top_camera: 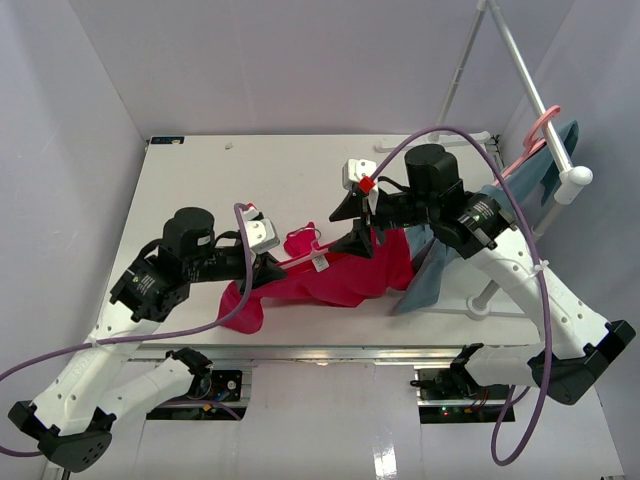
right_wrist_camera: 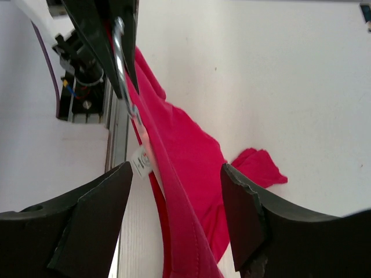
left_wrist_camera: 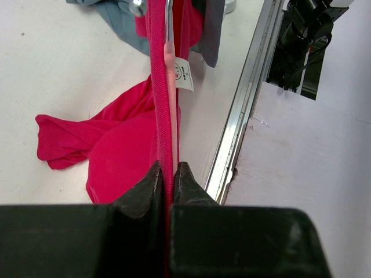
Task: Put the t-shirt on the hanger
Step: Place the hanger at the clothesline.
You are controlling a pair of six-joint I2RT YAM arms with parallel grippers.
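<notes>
The crimson t-shirt lies bunched on the white table, and part of it is lifted between the two arms. Its collar hem runs taut into my left gripper, which is shut on it. The pale-pink hanger arm lies along that hem beside the white label. From above, the hanger shows as a thin pink line between the grippers. My right gripper is open, and its fingers straddle a raised fold of the t-shirt without pinching it.
A blue-grey garment hangs from another pink hanger on the white rack pole at the right. The rack's white base stands close behind the right arm. The table's metal front rail runs just beside the shirt.
</notes>
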